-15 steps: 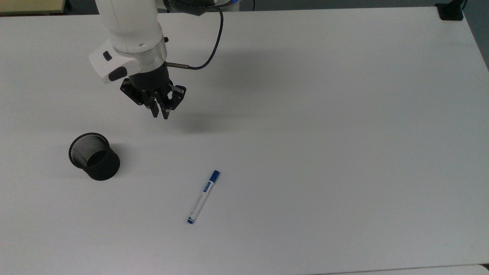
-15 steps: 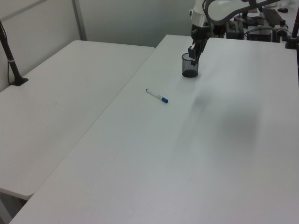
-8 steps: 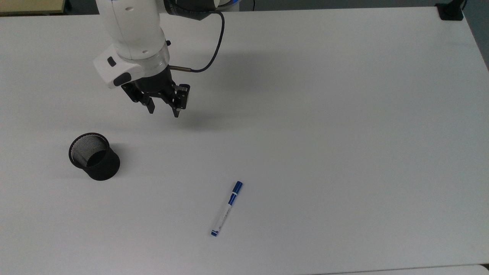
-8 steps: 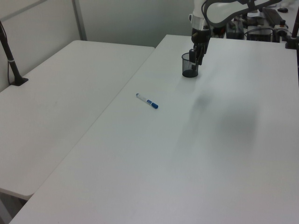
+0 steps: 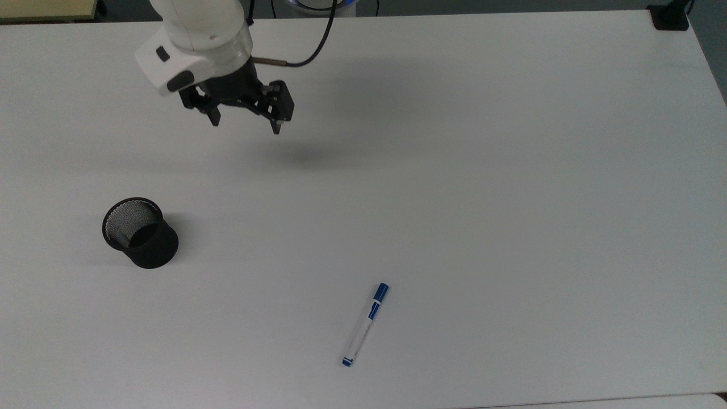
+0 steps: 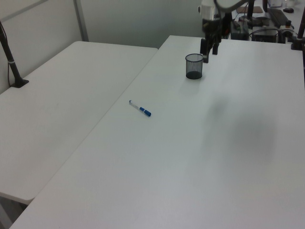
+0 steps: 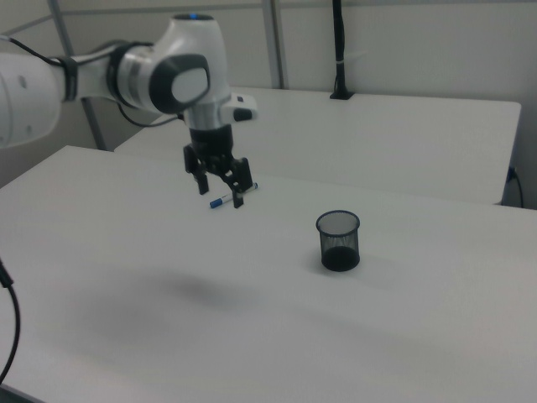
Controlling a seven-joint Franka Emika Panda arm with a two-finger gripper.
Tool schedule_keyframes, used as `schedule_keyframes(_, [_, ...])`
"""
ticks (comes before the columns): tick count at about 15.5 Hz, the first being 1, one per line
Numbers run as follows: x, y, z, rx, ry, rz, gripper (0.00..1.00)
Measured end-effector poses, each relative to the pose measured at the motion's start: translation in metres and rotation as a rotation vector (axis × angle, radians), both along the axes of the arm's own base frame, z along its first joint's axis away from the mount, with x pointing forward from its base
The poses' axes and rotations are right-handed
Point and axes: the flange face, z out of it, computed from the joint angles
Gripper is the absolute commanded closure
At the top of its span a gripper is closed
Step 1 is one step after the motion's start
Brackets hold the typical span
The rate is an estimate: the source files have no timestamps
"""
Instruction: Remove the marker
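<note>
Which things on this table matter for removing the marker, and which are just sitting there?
Part of the job:
marker, lying flat on the table
gripper, open, raised, away from it

Just sitting there:
black mesh cup, upright

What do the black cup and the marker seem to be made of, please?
The cup looks like black metal wire mesh with a matte finish: a fine grid shows on its inner wall, and light passes through it in the right view. The marker looks like smooth plastic, with a white barrel and a blue cap; its even colour suggests this, though the material is not certain.
</note>
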Motion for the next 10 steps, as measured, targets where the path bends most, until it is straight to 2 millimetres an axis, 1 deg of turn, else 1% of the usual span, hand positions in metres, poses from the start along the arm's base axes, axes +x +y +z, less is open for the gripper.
schedule_keyframes(3, [-0.025, 0.010, 0.036, 0.011, 0.041, 0.023, 0.00])
schedule_keyframes(5, [-0.036, 0.017, 0.053, 0.014, 0.044, 0.035, 0.00])
schedule_keyframes(7, [-0.040, 0.018, 0.062, 0.015, 0.031, 0.037, 0.00])
schedule_keyframes(10, [-0.041, 0.016, 0.063, 0.014, 0.031, 0.034, 0.00])
